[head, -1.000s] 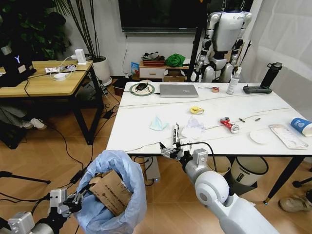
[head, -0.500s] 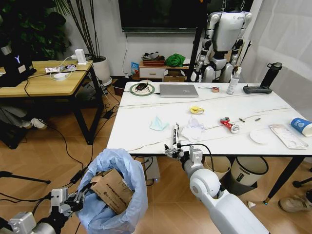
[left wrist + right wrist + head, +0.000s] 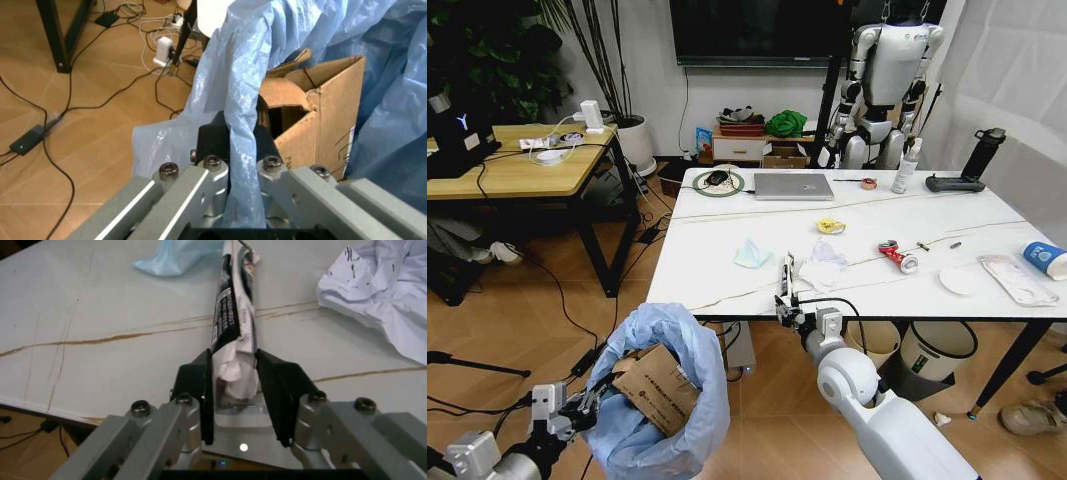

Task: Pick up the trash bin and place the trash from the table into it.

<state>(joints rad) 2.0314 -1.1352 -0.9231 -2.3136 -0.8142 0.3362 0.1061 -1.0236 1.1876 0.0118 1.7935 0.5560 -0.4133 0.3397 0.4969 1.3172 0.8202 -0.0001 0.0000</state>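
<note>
The right gripper [image 3: 235, 385] is clamped on a flattened black-and-white wrapper [image 3: 233, 315], its two black fingers [image 3: 195, 390] pressing the crumpled lower end from both sides. In the head view this gripper [image 3: 785, 303] sits at about 6 o'clock, at the near edge of the table [image 3: 707, 255], and the wrapper [image 3: 785, 275] stands up out of it, pointing toward 12 o'clock over the white marble top.

Just beyond the wrapper, toward 1 o'clock, lies a crumpled white tissue [image 3: 824, 265]; in the right wrist view the tissue [image 3: 383, 295] is near the wrapper but not touching it. A pale blue mask [image 3: 751, 254] lies toward 11 o'clock from the gripper. Farther across the table, at about 2 o'clock, are a yellow roll [image 3: 830, 226] and a red-and-white can [image 3: 896, 256] on its side. A blue cup [image 3: 1045, 259] lies at the table's 3 o'clock end.

The left gripper [image 3: 233, 150] is closed on a fold of the light-blue bag that lines the bin [image 3: 233, 75]. In the head view this gripper [image 3: 577, 408] is at about 8 o'clock, low beside the table, holding the bin [image 3: 662, 400] above the wooden floor [image 3: 537, 310]. A brown cardboard piece [image 3: 659, 390] sticks out of the bin's mouth, torn and open at one corner.
</note>
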